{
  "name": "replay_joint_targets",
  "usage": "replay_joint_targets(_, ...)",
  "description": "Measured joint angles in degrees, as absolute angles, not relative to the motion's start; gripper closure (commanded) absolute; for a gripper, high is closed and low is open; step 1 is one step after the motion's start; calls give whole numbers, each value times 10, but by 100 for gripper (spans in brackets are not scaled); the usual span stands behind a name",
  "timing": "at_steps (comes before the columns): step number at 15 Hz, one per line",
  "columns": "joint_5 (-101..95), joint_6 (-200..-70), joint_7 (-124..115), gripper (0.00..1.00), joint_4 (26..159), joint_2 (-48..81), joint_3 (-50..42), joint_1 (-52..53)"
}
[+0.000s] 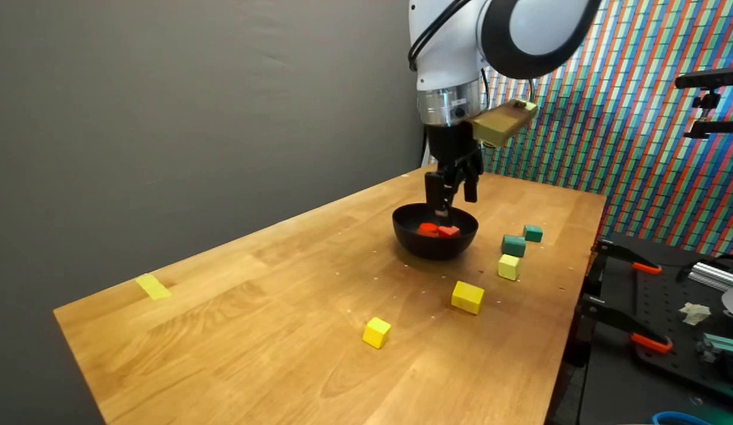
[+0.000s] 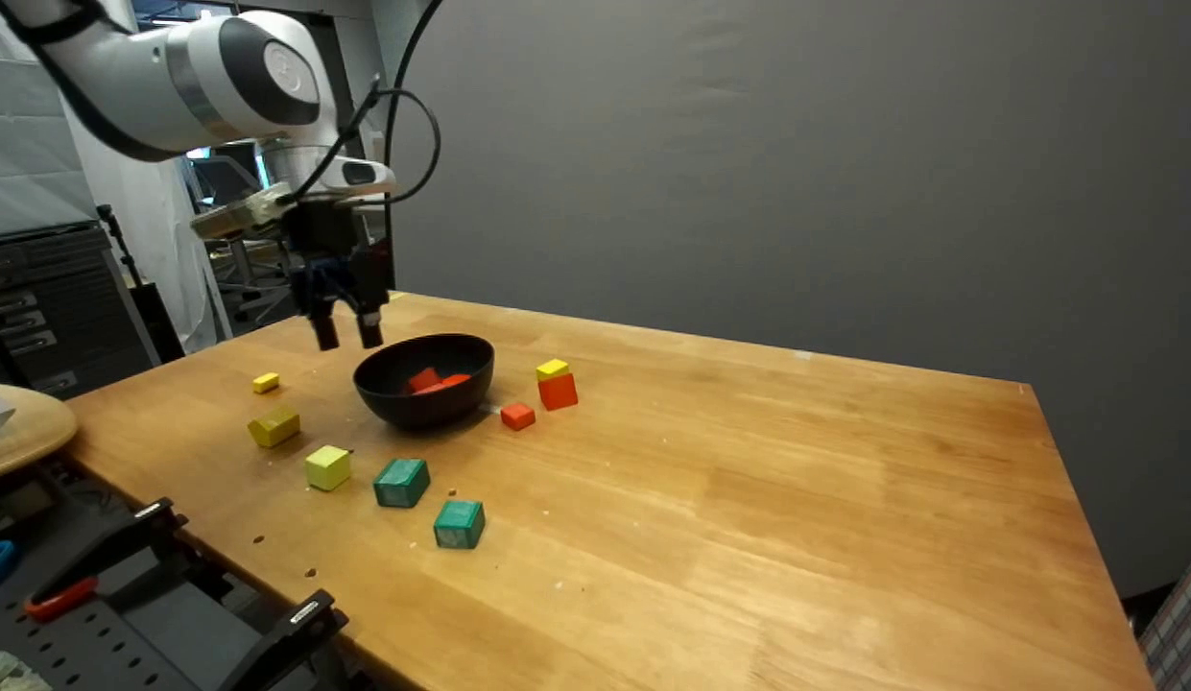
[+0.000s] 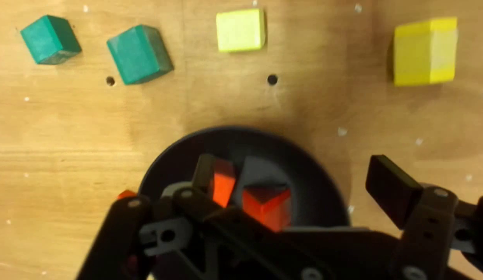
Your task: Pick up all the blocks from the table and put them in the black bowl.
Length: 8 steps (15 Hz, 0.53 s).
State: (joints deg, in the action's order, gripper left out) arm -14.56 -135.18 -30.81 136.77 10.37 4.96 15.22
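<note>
Fingers (image 3: 391,190) are standing wide apart with nothing clamped between them, and the gripper (image 2: 347,331) is hovering by the rim of the black bowl (image 2: 413,411): in the wrist view the finger on the left is showing over the bowl, the one on the right over the table (image 2: 797,537) beyond it. Two red blocks (image 1: 449,231) are lying inside the bowl; the gripper is covering part of the inside in the wrist view, but both exterior views are showing no others in there.

Eight are waiting on the table, by my count. In an exterior view, two green blocks (image 2: 459,524) are sitting on the near side, a pale-yellow block (image 2: 327,467) is sitting left of them, and two deeper-yellow blocks (image 2: 274,427) are lying farther off to the left. Right of the bowl, a small red block (image 2: 517,416) is resting near it, and a larger red block (image 2: 558,392) is lying farther right; a yellow block (image 2: 553,368) is showing above that one, but whether it is sitting on top or behind, I cannot tell.

I am judging the task to be in its early part: two are counting as done, most are remaining.
</note>
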Motion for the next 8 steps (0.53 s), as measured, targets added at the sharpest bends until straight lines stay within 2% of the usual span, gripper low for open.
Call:
replay_joint_targets(5,-208,-1418,-308,0,1482,61,98,186)
replay_joint_targets(8,-209,-1429,-304,0,1498,53,100,186)
